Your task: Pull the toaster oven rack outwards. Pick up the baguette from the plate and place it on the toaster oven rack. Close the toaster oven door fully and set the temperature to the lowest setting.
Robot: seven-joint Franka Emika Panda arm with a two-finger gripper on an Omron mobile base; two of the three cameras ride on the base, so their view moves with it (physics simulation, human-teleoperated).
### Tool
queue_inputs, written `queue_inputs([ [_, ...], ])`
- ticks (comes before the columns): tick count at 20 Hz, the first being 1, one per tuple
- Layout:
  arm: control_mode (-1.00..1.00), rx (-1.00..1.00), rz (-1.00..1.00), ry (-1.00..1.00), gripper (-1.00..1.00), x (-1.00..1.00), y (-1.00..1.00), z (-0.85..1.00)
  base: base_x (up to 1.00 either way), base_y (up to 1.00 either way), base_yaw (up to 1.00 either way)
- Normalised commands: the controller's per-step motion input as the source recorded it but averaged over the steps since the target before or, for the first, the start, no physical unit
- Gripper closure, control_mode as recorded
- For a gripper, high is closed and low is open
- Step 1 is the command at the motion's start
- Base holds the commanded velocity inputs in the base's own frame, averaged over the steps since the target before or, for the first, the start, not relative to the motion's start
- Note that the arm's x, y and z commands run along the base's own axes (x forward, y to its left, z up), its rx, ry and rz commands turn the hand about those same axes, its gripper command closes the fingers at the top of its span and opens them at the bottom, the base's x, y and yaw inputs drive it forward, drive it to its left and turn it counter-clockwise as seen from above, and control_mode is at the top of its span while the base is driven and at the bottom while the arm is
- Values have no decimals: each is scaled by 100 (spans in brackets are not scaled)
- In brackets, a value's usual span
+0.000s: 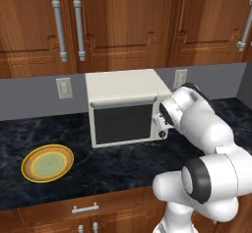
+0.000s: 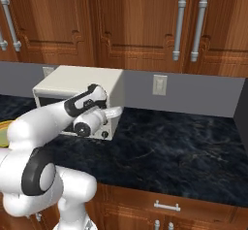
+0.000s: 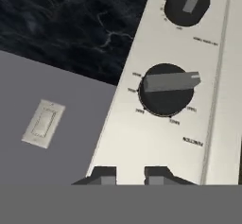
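Observation:
The cream toaster oven (image 1: 123, 85) stands on the dark counter with its toaster oven door (image 1: 122, 124) closed, so the toaster oven rack is hidden behind the dark glass. The plate (image 1: 47, 163) lies bare on the counter at the left. The baguette is out of view. My gripper (image 1: 160, 119) presses against the upper part of the oven's knob strip. In the hand view its fingertips (image 3: 158, 176) stand a narrow gap apart against the pale panel, next to the function knob (image 3: 168, 90) and another knob (image 3: 186, 1). Only the panel shows between the tips.
Wooden wall cabinets (image 1: 123, 20) hang above the oven. Wall outlets (image 1: 64, 87) sit on the grey backsplash on both sides of it. In the right base view, dark counter (image 2: 184, 146) stretches to the right of the oven (image 2: 77, 81).

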Motion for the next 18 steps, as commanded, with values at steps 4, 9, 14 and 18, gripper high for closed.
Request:
queue_inputs([
  [4,-100,-17,7,0,100,61,3,98,0,0,0],
  [9,-100,-13,13,0,100,64,0,93,0,0,0],
  [14,-100,-11,18,-2,100,57,0,76,0,0,0],
  [18,-100,-13,28,-3,100,54,0,72,0,0,0],
])
